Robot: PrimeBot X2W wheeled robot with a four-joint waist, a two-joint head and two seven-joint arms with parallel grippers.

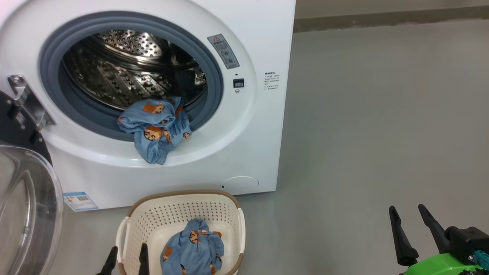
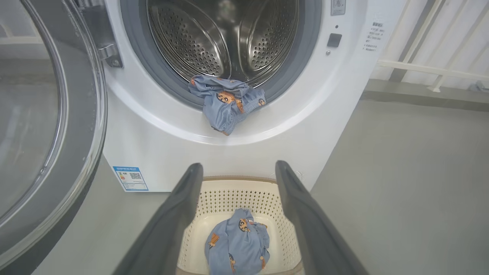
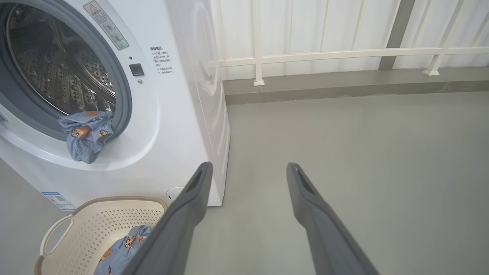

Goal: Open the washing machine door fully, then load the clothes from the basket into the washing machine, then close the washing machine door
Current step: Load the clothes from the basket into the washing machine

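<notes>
- At the left gripper: spread wide, holding nothing, poised above the near rim of the basket, pointing towards the washing machine rather than down at the bundle of clothes lying on the basket's bottom by its near wall.
- At the right gripper: likewise wide and empty, out over bare floor, well apart from the basket.
- Could pinch only one fold of that bundle, leaving the rest to trail, snag on the rim and drag or tip so light a basket.
- Could jab the perforated wall if lowered off-centre.
- Further out, with a second bundle draped over the lower edge of the grey seal, half out of the drum and hanging down the washing machine front.
- Would probably get pinched on shutting the door, or slip to the floor if nudged by the next load; better pushed deeper first.
- With the door swung open at the left, close beside the left arm: risk of a knock while lifting.
</notes>
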